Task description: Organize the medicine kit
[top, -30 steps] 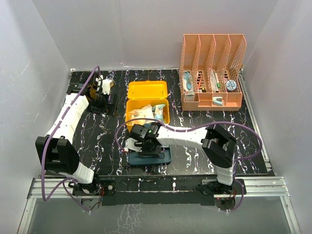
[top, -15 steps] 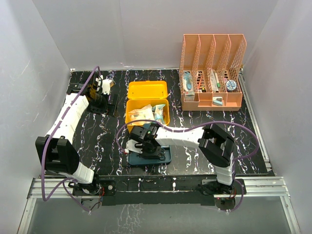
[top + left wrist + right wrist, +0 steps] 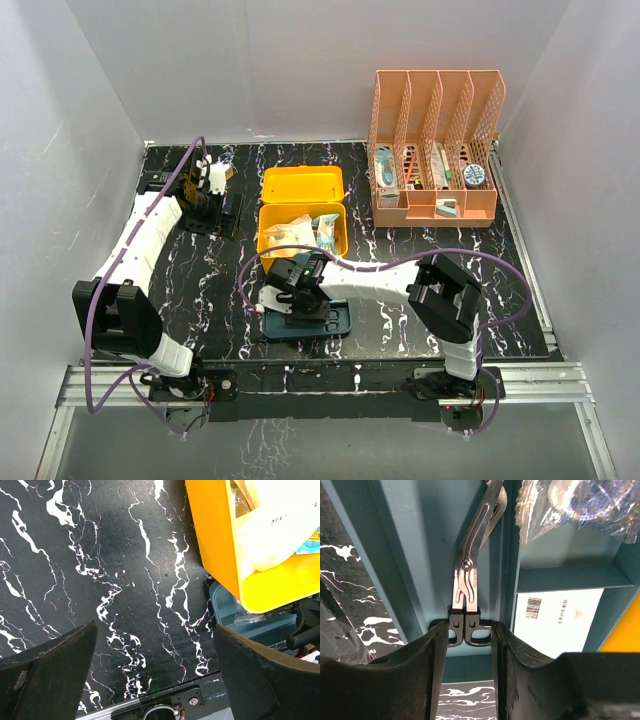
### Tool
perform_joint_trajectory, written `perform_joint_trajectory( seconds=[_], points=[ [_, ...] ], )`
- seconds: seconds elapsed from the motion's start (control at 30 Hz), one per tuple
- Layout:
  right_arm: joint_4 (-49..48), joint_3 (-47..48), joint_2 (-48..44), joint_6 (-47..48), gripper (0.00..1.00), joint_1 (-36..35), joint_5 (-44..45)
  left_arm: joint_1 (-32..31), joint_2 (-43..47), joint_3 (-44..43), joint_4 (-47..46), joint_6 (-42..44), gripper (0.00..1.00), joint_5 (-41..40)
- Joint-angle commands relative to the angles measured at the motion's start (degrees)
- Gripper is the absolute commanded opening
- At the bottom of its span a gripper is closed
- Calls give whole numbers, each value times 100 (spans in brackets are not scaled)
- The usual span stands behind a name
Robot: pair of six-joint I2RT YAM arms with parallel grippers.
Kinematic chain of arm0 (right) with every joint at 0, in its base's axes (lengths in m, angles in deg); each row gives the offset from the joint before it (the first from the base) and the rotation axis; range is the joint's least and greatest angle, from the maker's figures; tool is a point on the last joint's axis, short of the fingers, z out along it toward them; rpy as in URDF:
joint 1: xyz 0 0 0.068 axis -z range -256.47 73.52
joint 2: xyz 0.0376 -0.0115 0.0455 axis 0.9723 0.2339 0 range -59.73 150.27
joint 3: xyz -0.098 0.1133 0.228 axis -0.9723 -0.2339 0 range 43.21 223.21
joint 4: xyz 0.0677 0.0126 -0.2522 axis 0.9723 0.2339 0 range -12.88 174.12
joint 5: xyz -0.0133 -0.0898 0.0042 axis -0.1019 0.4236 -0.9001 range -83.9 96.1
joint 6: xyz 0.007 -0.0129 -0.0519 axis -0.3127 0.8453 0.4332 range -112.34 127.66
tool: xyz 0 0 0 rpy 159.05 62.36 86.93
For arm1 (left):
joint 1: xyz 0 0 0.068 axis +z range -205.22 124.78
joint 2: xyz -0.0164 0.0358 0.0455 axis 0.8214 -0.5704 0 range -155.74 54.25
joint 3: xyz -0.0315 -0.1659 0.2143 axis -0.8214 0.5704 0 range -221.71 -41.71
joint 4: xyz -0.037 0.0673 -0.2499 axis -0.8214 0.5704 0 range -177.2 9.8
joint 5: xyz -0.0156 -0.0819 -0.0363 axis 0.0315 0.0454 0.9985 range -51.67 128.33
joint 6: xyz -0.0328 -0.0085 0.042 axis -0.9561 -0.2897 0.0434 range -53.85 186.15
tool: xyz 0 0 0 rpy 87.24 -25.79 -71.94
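- Medicine kit is positioned at the centre of the marbled table, lid open and laid back; bagged packets are seen inside the yellow box.
- Teal insert tray is placed on the table, just in front of the box.
- Scissors are laid in a long compartment of the tray.
- Right gripper is lowered over the tray. The black handle loops are flanked closely by its fingers; whether they are gripped cannot be told.
- Left gripper is held above bare table left of the kit, fingers spread wide, nothing between them.
- Orange file rack is located at the rear right.
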State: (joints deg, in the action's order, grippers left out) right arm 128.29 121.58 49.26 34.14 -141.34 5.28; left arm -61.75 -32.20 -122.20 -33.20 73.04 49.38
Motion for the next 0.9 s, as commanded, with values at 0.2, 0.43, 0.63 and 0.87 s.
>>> perform_joint_trajectory(
  seconds=[0.2,0.43,0.63,0.87],
  points=[
    [-412,103,-1073,-408,54,9,533,28,413,-200,178,375,99,29],
    [-1649,55,-2585,-929,98,15,2216,21,594,-901,669,1570,99,1017],
    [-2653,-397,-3645,-2071,98,1092,3086,-646,532,-1482,1195,1915,96,1741],
    [-2556,-656,-3942,-2775,98,2162,2814,-3108,984,-369,424,1456,94,631]
  ],
)
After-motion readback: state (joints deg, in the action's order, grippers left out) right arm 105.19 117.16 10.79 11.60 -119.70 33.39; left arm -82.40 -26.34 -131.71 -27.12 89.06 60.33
